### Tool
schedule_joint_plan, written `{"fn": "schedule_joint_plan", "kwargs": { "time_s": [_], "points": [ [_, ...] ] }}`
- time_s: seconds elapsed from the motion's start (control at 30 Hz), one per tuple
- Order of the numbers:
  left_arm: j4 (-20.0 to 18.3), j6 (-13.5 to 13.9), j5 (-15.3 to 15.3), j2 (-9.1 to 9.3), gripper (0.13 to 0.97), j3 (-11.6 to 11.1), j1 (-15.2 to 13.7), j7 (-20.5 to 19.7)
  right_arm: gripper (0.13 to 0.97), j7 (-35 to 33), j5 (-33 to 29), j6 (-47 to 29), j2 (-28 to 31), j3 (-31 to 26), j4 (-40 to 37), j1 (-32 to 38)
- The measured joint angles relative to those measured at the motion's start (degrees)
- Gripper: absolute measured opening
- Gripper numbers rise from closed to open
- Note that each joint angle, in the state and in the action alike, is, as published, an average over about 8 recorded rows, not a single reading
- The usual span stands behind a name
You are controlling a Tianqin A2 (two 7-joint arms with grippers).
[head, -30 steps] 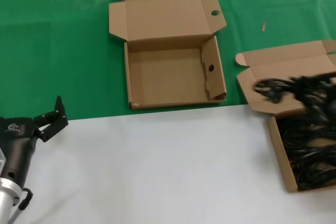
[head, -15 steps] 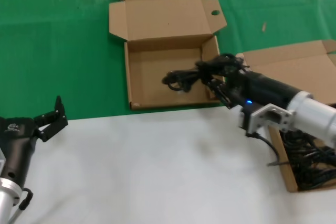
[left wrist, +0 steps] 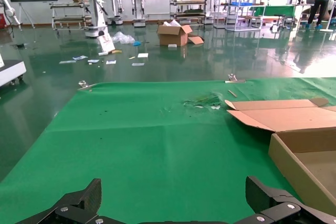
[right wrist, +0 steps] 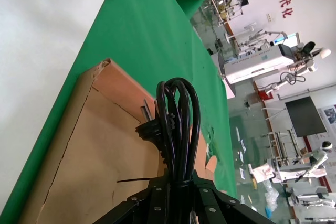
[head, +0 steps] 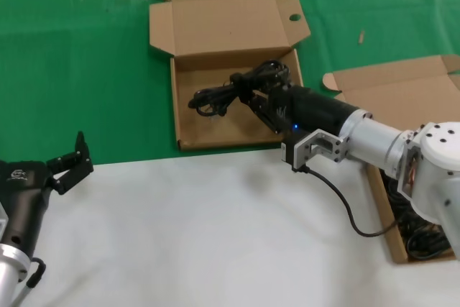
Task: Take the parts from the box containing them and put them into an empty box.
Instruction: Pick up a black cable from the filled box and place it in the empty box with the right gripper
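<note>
The left gripper (head: pixel 72 159) is parked at the desk's near left, jaws apart. The empty box (head: pixel 188 109), bare a second ago, is now overhung by one cord bundle (head: pixel 233 91), clamped in the right gripper (head: pixel 260 97); release is judged imminent. Remaining parts (head: pixel 424 239) are seen in the source box (head: pixel 392 91), far right.

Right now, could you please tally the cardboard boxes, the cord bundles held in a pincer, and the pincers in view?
Cardboard boxes: 2, the empty box and the box containing them.
Held cord bundles: 1, cord in right pincer.
Pincers: 2, including left pincer.
Total: 5.
</note>
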Motion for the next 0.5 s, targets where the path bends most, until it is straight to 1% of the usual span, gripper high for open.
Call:
{"fn": "schedule_joint_plan", "kwargs": {
  "time_s": [0.13, 0.37, 0.5],
  "points": [
    [0.00, 0.00, 0.00, 0.00, 0.966, 0.00, 0.00, 0.00, 0.201, -2.18, 0.48, -0.33, -0.76, 0.61, -2.70, 1.11],
    [0.00, 0.00, 0.00, 0.00, 0.966, 0.00, 0.00, 0.00, 0.201, -2.44, 0.54, -0.36, -0.87, 0.69, -3.13, 1.29],
    [0.00, 0.00, 0.00, 0.00, 0.966, 0.00, 0.00, 0.00, 0.228, -2.44, 0.54, -0.36, -0.87, 0.69, -3.13, 1.29]
  ]
}}
